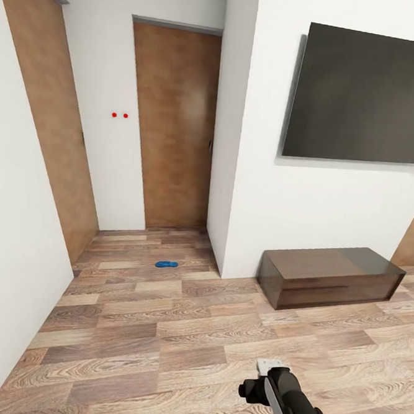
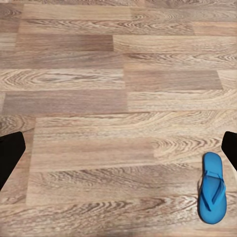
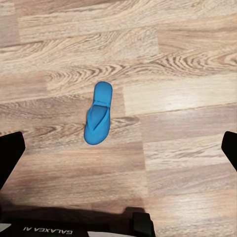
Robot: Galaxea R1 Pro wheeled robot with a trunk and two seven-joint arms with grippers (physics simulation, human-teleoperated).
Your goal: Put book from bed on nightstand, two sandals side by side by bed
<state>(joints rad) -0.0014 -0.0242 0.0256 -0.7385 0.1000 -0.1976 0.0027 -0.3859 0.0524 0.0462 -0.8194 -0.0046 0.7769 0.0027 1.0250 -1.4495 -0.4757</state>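
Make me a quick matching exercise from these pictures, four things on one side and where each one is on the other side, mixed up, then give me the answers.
Things:
1. blue sandal
2. dark screen
3. low brown cabinet
4. two red dots

Places:
A. high on the white wall
B. on the wall beside the wooden door
C. on the plank floor near the doorway
D. on the floor under the screen

Pairs: 1-C, 2-A, 3-D, 4-B
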